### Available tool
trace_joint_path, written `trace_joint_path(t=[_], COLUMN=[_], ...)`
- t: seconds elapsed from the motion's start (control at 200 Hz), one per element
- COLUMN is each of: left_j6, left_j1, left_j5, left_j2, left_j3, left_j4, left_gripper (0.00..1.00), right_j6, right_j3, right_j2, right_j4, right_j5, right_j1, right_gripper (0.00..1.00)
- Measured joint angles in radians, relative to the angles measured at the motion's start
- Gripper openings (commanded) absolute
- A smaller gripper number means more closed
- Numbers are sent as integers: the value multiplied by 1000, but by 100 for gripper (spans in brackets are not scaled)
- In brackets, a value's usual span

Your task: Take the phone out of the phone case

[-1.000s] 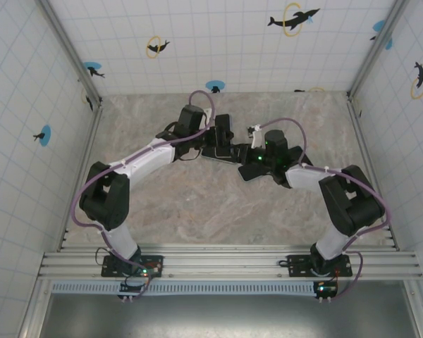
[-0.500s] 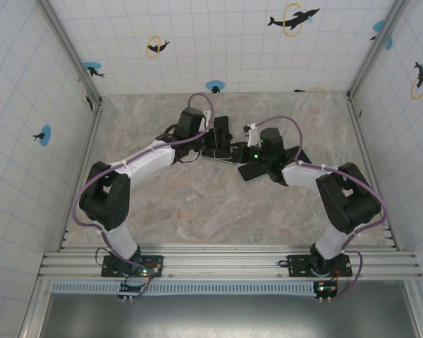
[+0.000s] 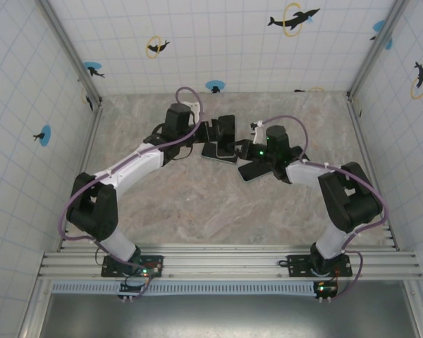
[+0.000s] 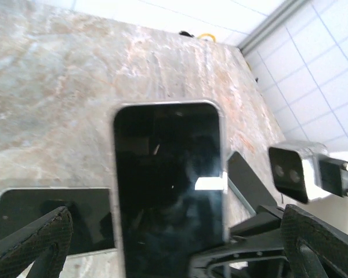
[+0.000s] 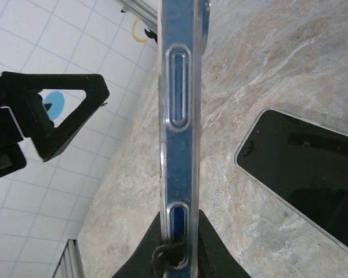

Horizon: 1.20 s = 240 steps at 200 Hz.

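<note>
From above the light is bright and even — the white tiled walls (image 3: 218, 42) and the marbled table (image 3: 197, 204) show no hot spots, and the arms (image 3: 137, 163) throw only faint, soft-edged shadows on the surface. The left wrist picture is soft throughout: the phone (image 4: 168, 191) has a smeared rim, its black screen carries a small white glare patch near its right edge, and the wall at the top right corner washes out. In the right wrist picture the clear case (image 5: 180, 110), close to the lens, glints with pale streaks — the dark slab (image 5: 304, 168) lying on the table mirrors dim shapes.
</note>
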Motion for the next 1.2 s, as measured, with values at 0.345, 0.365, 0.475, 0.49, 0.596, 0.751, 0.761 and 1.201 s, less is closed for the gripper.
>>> trace_joint_path(t=[0.345, 0.365, 0.475, 0.49, 0.596, 0.751, 0.761, 1.201], left_j6=[-14, -17, -45, -48, -72, -147, -152, -394], left_j1=[12, 14, 29, 32, 36, 41, 42, 78], left_j5=[-13, -5, 45, 53, 106, 217, 226, 509], left_j2=[1, 2, 6, 7, 20, 40, 42, 110], left_j3=[11, 11, 11, 12, 26, 32, 33, 64], left_j4=[-7, -2, 46, 54, 83, 158, 164, 369], left_gripper=[92, 92, 89, 89, 87, 80, 80, 41], right_j6=[159, 164, 210, 214, 265, 346, 353, 555], right_j3=[-61, -63, -81, -85, -108, -115, -116, -140], right_j2=[-70, -75, -91, -92, -95, -95, -95, -48], right_j4=[121, 130, 194, 203, 268, 374, 383, 667], right_j5=[-148, -158, -209, -216, -259, -304, -307, -376], right_j1=[-73, -75, -83, -84, -87, -88, -88, -88], right_gripper=[9, 9, 9, 9, 9, 9, 9, 9])
